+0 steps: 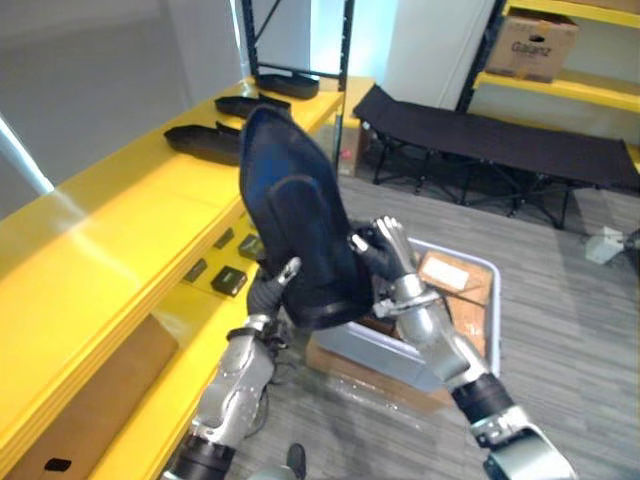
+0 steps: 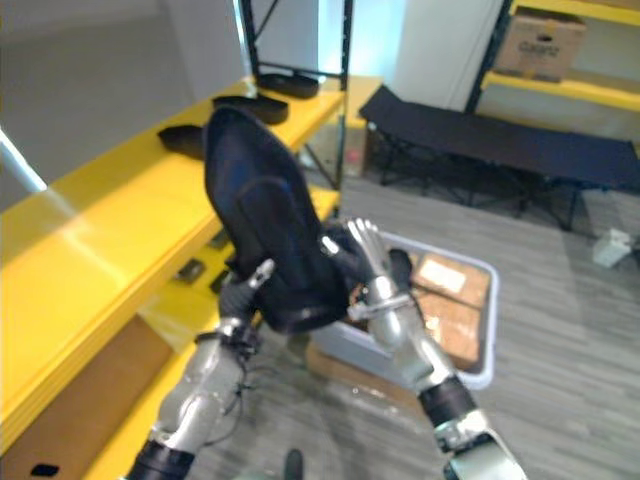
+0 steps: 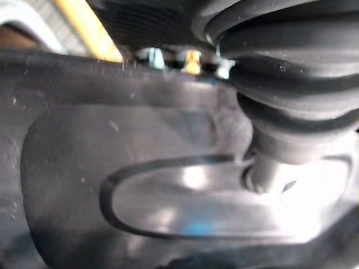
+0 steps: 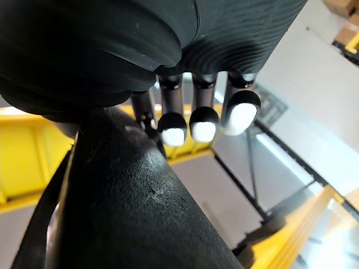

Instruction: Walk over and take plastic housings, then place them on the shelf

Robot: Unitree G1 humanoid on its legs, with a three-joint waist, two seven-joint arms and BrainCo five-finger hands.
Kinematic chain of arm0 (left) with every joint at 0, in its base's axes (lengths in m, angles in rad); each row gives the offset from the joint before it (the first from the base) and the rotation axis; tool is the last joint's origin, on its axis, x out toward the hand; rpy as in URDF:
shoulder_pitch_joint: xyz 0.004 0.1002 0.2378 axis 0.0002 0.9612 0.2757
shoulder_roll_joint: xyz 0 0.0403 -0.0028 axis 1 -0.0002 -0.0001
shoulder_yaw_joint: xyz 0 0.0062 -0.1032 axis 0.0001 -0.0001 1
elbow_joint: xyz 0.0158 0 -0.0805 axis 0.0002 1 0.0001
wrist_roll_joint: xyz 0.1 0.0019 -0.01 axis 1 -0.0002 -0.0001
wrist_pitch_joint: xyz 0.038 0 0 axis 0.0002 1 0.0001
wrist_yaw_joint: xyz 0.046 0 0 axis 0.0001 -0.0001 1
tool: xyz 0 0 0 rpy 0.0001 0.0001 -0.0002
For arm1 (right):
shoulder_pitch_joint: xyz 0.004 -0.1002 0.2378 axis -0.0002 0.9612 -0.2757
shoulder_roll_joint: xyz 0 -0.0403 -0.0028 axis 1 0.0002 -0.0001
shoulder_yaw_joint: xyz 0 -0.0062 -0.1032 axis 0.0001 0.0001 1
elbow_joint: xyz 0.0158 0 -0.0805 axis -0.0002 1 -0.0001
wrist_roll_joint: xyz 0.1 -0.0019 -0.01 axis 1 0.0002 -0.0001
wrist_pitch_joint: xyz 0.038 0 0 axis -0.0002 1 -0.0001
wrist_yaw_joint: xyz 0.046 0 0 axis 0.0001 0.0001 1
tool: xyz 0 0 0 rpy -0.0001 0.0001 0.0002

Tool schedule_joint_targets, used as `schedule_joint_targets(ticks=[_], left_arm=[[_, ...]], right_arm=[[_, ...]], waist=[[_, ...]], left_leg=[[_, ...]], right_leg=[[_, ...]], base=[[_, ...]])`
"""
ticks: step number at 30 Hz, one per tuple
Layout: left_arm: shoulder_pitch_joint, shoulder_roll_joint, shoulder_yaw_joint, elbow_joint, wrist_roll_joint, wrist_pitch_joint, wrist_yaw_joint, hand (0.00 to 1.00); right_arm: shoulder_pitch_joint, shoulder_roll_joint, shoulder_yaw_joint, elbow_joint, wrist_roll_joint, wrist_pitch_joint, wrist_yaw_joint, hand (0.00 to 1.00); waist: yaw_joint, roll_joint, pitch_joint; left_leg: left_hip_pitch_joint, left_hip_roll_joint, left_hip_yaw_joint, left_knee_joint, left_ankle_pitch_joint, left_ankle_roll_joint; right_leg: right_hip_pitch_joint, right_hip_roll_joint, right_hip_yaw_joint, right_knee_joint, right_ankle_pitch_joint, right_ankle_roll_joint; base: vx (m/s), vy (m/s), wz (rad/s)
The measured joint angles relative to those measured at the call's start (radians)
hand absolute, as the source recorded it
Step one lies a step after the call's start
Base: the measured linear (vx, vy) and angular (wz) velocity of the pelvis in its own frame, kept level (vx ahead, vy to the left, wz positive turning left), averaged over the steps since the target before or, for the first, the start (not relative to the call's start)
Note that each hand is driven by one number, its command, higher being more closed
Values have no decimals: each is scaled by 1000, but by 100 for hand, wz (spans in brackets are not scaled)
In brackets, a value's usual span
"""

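Observation:
A large black plastic housing (image 1: 295,210) stands upright in the air between my two hands, just off the edge of the yellow shelf (image 1: 120,230). My left hand (image 1: 262,298) is against its lower left side, near the bottom rim. On the lower right side my right hand (image 1: 392,262) presses with straight fingers (image 4: 203,124). The housing's glossy surface (image 3: 140,168) sits very close in the left wrist view. Three more black housings (image 1: 205,142) lie in a row on the shelf top further back.
A grey bin (image 1: 385,355) holding cardboard (image 1: 448,275) sits on the floor below my hands. Small black parts (image 1: 229,281) lie on the lower shelf level. A black folding cot (image 1: 500,135) stands behind, and a cardboard box (image 1: 530,45) rests on a yellow rack at the far right.

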Motion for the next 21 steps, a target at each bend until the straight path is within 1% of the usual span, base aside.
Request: schedule_joint_targets(ticks=[2, 4, 7, 8, 10, 11, 12, 13, 15, 16, 17, 18, 19, 20, 21], left_arm=[[6, 2, -1, -18, -12, -1, 0, 100], [12, 6, -7, -35, 9, -1, 1, 100], [12, 10, -8, -42, 23, -1, 3, 100], [17, 9, -9, -60, 54, -1, 9, 100], [22, 9, -9, -101, 96, -4, 21, 100], [22, 9, -7, -119, 115, -10, 25, 100], [22, 8, -4, -146, 151, -31, 41, 100], [22, 7, 0, -160, 177, -44, 49, 100], [19, -3, 21, -218, 280, -96, 74, 100], [17, -17, 42, -234, 313, -119, 87, 100], [14, -28, 66, -241, 331, -132, 98, 100], [5, -63, 131, -244, 363, -153, 130, 100], [2, -77, 188, -244, 383, -165, 158, 100], [2, -76, 256, -240, 434, -173, 205, 100], [2, -72, 296, -236, 481, -182, 235, 100]], right_arm=[[22, -9, 4, -22, 4, -3, -1, 0], [31, -28, 23, -26, 47, -21, 0, 0], [46, -45, 36, -44, 71, -28, -1, 0], [59, -47, 35, -52, 93, -45, -1, 0], [77, -49, 36, -72, 183, -77, 9, 0], [86, -49, 35, -97, 236, -87, 28, 0], [95, -46, 28, -132, 296, -90, 67, 0], [97, -44, 23, -146, 329, -91, 87, 0], [102, -29, -10, -205, 440, -91, 181, 0], [104, -20, -17, -230, 479, -91, 210, 0], [108, -15, -23, -250, 503, -94, 222, 0], [113, -4, -51, -297, 567, -105, 259, 0], [113, 3, -89, -336, 622, -107, 287, 0], [114, 6, -166, -385, 685, -109, 318, 0], [114, 5, -233, -417, 729, -113, 335, 0]], waist=[[-3, 0, 0], [-5, 4, -2], [-5, 7, -4], [-5, 7, -4], [-4, 7, -4], [-4, 7, -4], [-5, 7, -4], [-5, 7, -4], [-5, 7, -4], [-6, 7, -4], [-6, 7, -4], [-6, 7, -4], [-5, 7, -4], [-9, 9, -7], [-13, 9, -7]], left_leg=[[0, -2, 0, 0, -2, 1], [0, -4, 1, 0, -3, 1], [-1, -6, 0, 0, -3, 1], [-2, -6, 0, 0, -4, 1], [-2, -6, 1, 1, -4, 0], [-2, -5, 1, 1, -4, 0], [0, -5, 2, 1, -4, 0], [1, -5, 2, 1, -4, 0], [5, -3, 6, 1, -4, 0], [6, -3, 8, 1, -4, 0], [7, -2, 11, 1, -4, 0], [12, 0, 22, 0, -4, 0], [20, 1, 30, 0, -6, 0], [24, 2, 32, 0, -12, 0], [25, 1, 32, 0, -12, 0]], right_leg=[[-1, -2, 0, 3, -1, 0], [-1, -4, 0, 8, -2, 0], [-2, -5, 0, 9, -3, 1], [-3, -5, 0, 9, -4, 1], [-3, -5, 1, 9, -4, 1], [-3, -5, 1, 9, -4, 1], [-2, -5, 1, 9, -4, 1], [-1, -5, 1, 9, -4, 1], [0, -5, 4, 10, -4, 1], [0, -4, 6, 11, -4, 1], [0, -5, 8, 11, -4, 1], [0, -5, 15, 13, -4, 1], [0, -5, 26, 16, -4, 1], [2, -6, 30, 22, -8, 3], [-1, -8, 31, 26, -13, 3]], base=[[0, 0, 0], [0, 0, 0], [0, 0, 0], [0, 0, 0], [0, 0, 0], [0, 0, 0], [0, 0, 0], [0, 0, -4], [0, 0, -5], [2, 3, -5], [8, 12, -9], [10, 18, -18], [14, 20, -21], [10, 21, -13], [1, 34, -2]])
